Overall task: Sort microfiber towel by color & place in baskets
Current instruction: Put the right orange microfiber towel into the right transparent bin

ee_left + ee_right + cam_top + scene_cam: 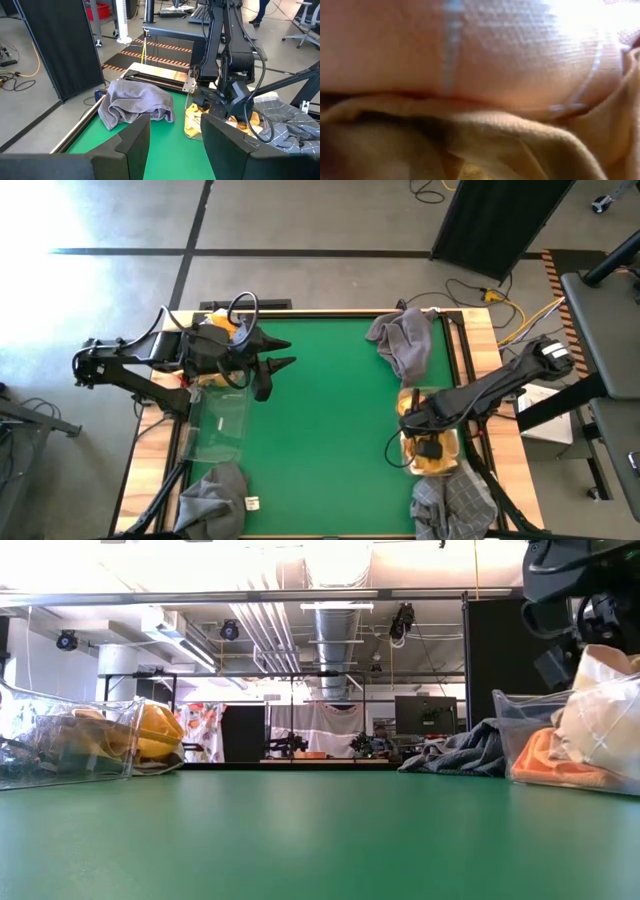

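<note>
**Operator:** Report what lies closest to your lens.

**Unit:** Orange-yellow microfiber cloth (pixel 485 145) fills my right wrist view, with a pale-striped peach cloth just behind it. My right pincer (pixel 432 448) sits down inside the see-through rectangular plastic bin (pixel 407 462) at the right table edge. Its fingers are spread wide; whether cloth is caught between them, I cannot tell.

**Operator:** Left side?

**Unit:** My left pincer (pixel 272 370) hovers over the green table mat (pixel 320 430) near the far left corner, fingers partly apart, grasping nothing. Beside it lies the second clear bin (pixel 222 425), with an orange-yellow towel (pixel 150 732) at its far end.

**Operator:** Remaining items?

**Unit:** One bunched grey towel (pixel 402 345) at the far right, a second grey towel with a white tag (pixel 212 498) at the near left corner, and a grey checked cloth (pixel 455 505) at the near right corner.

**Operator:** Fault conditions from here?

**Unit:** Three, in my judgement. Fibres snagged on a finger would lift the orange cloth back out on withdrawal. A light bin could tip or slide if my arm rubs its wall. Grey towels lying near both bins invite a colour mix-up.
</note>
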You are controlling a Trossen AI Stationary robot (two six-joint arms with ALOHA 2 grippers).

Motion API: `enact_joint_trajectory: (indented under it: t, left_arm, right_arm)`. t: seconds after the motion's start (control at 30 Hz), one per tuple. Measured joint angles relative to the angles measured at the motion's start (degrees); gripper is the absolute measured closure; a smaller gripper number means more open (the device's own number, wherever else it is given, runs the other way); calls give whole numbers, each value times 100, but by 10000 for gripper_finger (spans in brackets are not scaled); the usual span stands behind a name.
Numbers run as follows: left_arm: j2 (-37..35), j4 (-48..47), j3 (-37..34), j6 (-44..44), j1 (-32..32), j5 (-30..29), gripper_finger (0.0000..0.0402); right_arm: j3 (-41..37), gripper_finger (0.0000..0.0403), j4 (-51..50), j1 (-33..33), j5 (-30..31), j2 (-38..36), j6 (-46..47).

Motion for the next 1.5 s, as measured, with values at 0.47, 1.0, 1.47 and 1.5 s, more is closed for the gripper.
enact_joint_trajectory:
  t: [0.47, 1.0, 1.47, 1.5]
  left_arm:
    - [0, -8, 0, -109, 0, -2, 242]
    - [0, -37, 0, -302, -130, 2, 242]
    - [0, -71, 0, -385, -131, 4, 242]
    - [0, -74, 0, -385, -131, 3, 242]
  right_arm:
    - [2113, 29, -1880, 24, 336, -862, 1367]
    - [-487, 29, 629, -187, 1007, -208, 5769]
    - [1147, 29, -1436, -184, 474, -894, 5062]
    - [1342, 29, -1649, -184, 507, -946, 5027]
